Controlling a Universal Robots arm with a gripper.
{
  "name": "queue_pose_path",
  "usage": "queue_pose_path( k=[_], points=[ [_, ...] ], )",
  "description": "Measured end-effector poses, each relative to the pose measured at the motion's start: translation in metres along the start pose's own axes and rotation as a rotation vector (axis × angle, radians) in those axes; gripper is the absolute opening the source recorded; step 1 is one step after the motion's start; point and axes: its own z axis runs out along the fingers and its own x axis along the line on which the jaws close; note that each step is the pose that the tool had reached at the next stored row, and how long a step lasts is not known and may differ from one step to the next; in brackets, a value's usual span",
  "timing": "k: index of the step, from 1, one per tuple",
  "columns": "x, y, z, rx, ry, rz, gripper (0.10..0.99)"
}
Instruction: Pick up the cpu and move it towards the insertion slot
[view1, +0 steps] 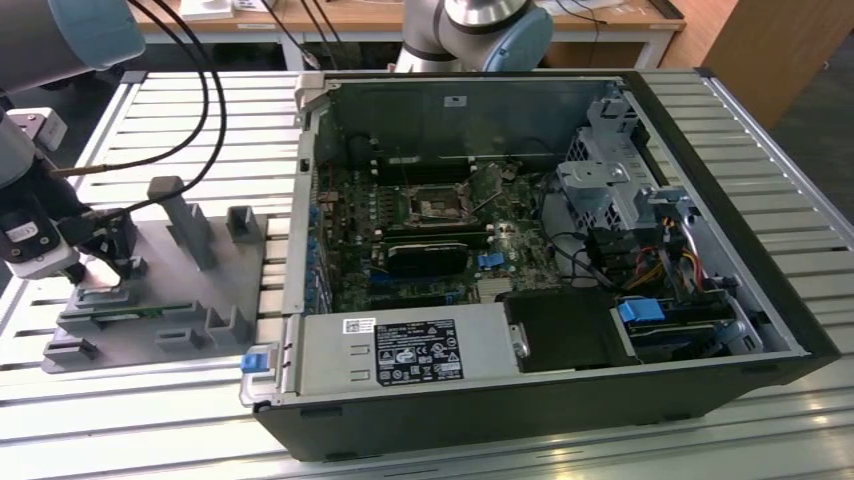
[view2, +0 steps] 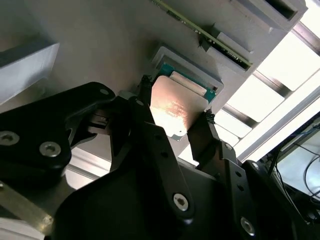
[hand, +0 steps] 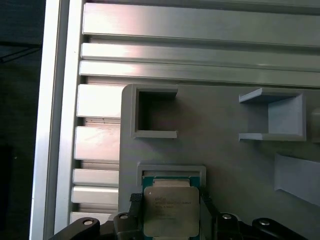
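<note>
The cpu (hand: 171, 216) is a flat square chip with a silvery top, and it sits between the two black fingers (hand: 134, 210) of my gripper (hand: 170, 204). The gripper is shut on its opposite edges. It is held at its plain grey holder on the grey fixture plate (view1: 180, 300). In the second wrist view the cpu (view2: 172, 102) shines between the fingertips (view2: 206, 122). In the exterior view my gripper (view1: 114, 268) hangs over the plate at that view's left. The insertion slot (view1: 438, 207) lies far off, inside the open computer case (view1: 561, 380).
The fixture plate carries several grey holders (hand: 272, 117) and a narrow green circuit strip (view2: 200, 31). The slatted aluminium table (view1: 200, 120) stretches around the plate. Black cables (view1: 200, 90) hang above the plate. A second arm's base (view1: 474, 30) stands behind the case.
</note>
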Motion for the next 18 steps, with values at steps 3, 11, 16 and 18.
queue_pose_path(
  k=[3,11,16,18],
  points=[
    [0.0,0.0,-0.0013,0.0,0.0003,0.0,0.537],
    [-0.0001,0.0003,-0.0058,-0.001,0.0001,0.0,0.537],
    [-0.0001,0.0005,-0.0086,0.0,0.0002,0.0,0.537],
    [-0.0001,0.0006,-0.0096,-0.001,0.0001,0.0,0.537]
  ],
)
